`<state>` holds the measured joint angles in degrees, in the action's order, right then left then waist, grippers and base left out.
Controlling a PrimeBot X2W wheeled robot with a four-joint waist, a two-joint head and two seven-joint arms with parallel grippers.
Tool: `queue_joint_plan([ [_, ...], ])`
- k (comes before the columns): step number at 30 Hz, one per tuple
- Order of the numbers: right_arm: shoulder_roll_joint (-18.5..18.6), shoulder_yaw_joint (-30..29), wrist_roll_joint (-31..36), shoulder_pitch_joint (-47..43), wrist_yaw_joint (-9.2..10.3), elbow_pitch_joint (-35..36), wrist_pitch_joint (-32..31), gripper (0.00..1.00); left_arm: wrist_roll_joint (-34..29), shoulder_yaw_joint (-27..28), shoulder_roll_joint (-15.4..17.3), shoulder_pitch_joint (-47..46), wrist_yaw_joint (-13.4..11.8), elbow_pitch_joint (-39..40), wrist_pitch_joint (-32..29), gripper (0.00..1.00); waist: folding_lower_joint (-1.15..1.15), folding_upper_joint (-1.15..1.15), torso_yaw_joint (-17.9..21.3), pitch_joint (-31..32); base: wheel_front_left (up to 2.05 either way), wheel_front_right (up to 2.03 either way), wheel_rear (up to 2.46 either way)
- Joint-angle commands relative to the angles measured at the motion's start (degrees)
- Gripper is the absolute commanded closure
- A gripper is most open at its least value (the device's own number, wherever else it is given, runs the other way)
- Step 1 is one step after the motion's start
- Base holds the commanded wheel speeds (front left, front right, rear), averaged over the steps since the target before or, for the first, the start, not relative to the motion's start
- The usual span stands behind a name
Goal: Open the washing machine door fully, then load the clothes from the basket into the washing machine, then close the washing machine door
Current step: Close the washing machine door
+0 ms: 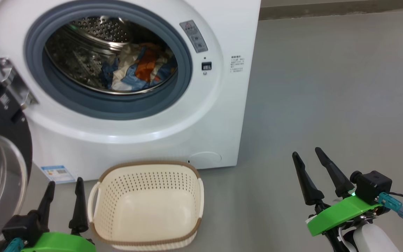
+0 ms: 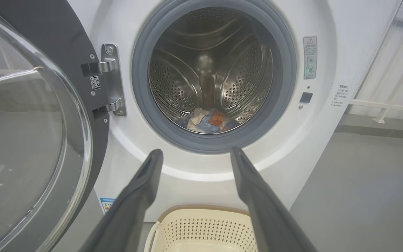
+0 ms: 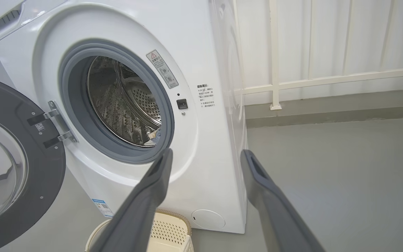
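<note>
The white washing machine [image 1: 201, 115] stands with its round black door [image 1: 4, 164] swung wide to the left on a steel hinge [image 1: 14, 85]. Blue, cream and orange clothes [image 1: 138, 68] lie low in the steel drum, also seen as clothes [image 2: 208, 120] in the left wrist view. The cream basket [image 1: 147, 206] sits on the floor before the machine with nothing inside. My left gripper [image 1: 65, 183] is open just left of the basket, near the door. Further right, my right gripper [image 1: 306, 152] hangs open over bare floor. Both hold nothing.
Grey floor [image 1: 327, 87] stretches to the right of the machine. A white railing [image 3: 327, 78] runs along the wall behind. The open door's glass bowl [image 2: 23, 140] bulges close beside my left gripper [image 2: 194, 152].
</note>
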<state>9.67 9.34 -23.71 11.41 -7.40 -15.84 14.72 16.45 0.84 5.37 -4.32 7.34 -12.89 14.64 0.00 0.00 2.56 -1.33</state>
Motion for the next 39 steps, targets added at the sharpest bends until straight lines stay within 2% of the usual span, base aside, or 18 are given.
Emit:
queue_joint_plan([
  [1, 0.2, 1.16, 0.8, 0.42, -0.09, 1.16, 0.28, 0.0, 0.03, 2.02, 0.99, -0.39, 0.14, 1.8, 0.36, 0.0, 0.0, 0.0, 0.01, 0.06, -1.54, 1.54, 0.0],
  [10, 0.28, 1.16, 0.75, 0.2, -0.09, 1.31, 0.28, 0.0, -0.12, 1.71, 1.15, -0.26, 0.14, 1.89, 0.36, 0.0, 0.0, 0.0, -0.07, 0.18, -0.85, 0.85, 0.0],
  [39, 0.27, 1.2, 0.82, 0.3, -0.09, 1.05, 0.28, 0.0, -0.7, 1.88, 1.0, -0.48, 0.14, 1.48, 0.36, 0.0, 0.0, 0.0, -0.32, 0.06, -0.01, 0.01, 0.0],
])
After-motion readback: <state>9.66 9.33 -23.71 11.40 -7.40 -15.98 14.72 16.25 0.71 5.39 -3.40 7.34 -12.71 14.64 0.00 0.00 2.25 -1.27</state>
